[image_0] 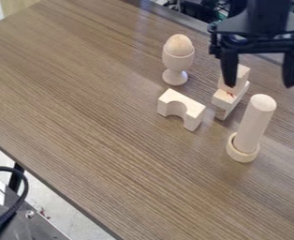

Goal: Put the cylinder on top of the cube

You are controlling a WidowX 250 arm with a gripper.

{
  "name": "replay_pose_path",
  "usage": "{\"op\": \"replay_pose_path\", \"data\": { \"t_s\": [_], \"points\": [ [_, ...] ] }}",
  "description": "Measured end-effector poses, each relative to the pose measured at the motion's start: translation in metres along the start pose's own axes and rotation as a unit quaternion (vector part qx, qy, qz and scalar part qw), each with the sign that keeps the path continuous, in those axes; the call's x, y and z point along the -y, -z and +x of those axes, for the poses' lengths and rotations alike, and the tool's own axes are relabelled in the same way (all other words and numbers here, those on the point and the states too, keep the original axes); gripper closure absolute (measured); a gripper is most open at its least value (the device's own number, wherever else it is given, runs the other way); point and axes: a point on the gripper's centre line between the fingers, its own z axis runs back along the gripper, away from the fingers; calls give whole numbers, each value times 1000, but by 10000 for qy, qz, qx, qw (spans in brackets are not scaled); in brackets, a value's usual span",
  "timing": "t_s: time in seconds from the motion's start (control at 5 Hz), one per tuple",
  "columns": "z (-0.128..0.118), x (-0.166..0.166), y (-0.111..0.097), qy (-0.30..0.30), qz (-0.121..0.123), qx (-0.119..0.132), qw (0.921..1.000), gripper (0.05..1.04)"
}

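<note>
Two fingers (230,70) of your gripper (260,86) hang wide apart, holding nothing, and the cylinder (257,117) stands in a ring (242,154) below the jaws, nearer the camera. Partly hidden by one finger, you have what is probably the cube (243,77), resting on a pale block (226,99); farther out on that side of the jaws sit an arch block (182,104) and an egg (179,44) in its cup (177,61).
</note>
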Motion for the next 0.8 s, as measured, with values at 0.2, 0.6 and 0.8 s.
{"op": "replay_pose_path", "data": {
  "t_s": [0.2,0.6,0.8],
  "points": [
    [-7,9,10,67,-94,-123,9999,84],
    [-6,16,22,188,-111,-270,9994,84],
    [-2,14,31,191,-71,-337,9992,84]
  ]
}}
